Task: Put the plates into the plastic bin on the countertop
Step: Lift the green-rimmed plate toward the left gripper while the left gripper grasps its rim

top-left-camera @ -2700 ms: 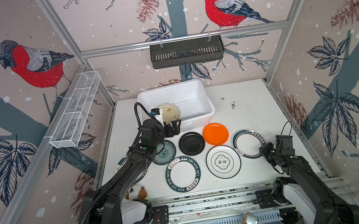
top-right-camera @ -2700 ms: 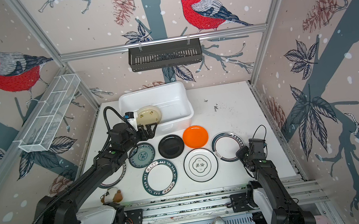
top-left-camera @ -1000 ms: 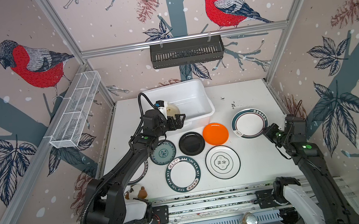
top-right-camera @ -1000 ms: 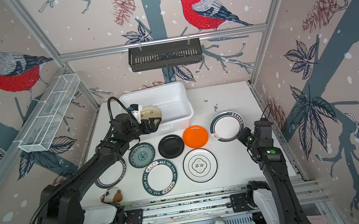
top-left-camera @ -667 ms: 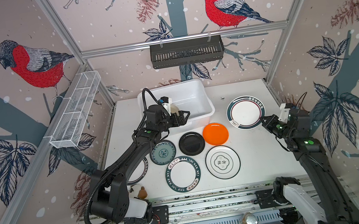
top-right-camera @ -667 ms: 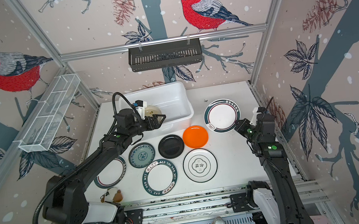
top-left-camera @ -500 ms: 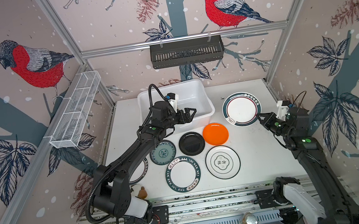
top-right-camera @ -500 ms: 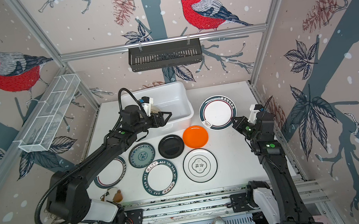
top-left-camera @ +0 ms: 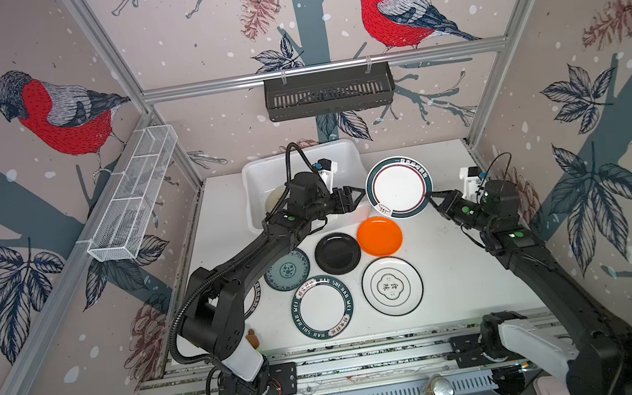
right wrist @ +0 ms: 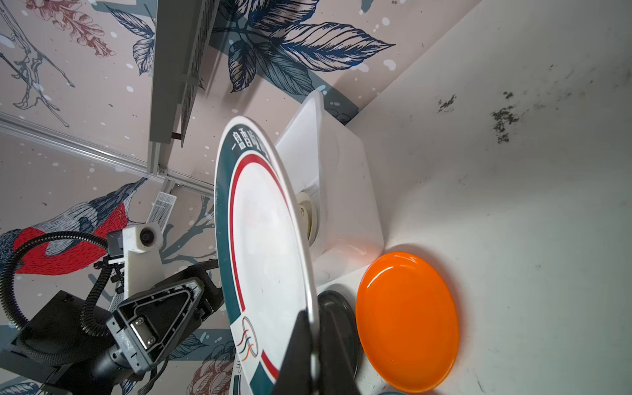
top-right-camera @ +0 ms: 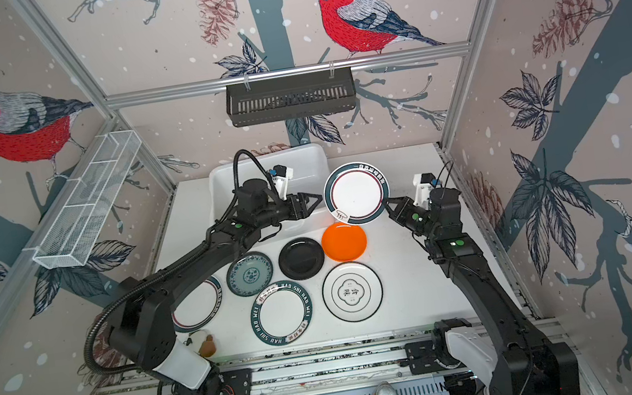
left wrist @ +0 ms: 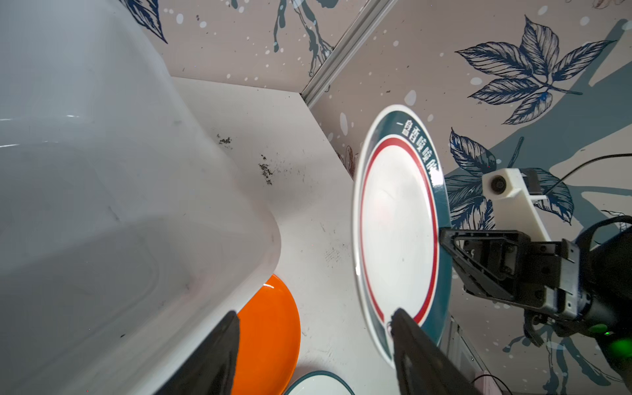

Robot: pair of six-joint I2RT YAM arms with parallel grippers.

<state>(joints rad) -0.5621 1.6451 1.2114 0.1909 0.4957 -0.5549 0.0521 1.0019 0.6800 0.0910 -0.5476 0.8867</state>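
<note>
Countertop [top-left-camera: 455,271] is flat, smooth, speckled white board, and the plastic bin [top-left-camera: 255,182] at its back a glossy round-cornered tub. Beside the bin, lifted clear and tilted, hangs the teal-rimmed plate [top-left-camera: 399,187] — probably stiff, slick-glazed, chippable, best pinched at its thin rim — where the right gripper [top-left-camera: 434,200] is clamped; the left gripper [top-left-camera: 357,195] stands half-open at the opposite rim, gripping nothing.

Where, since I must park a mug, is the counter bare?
Bare: the counter right of the orange plate and emblem plate; also the back corner right of the bin. Crowded: around the black plate, plates nearly touch.
</note>
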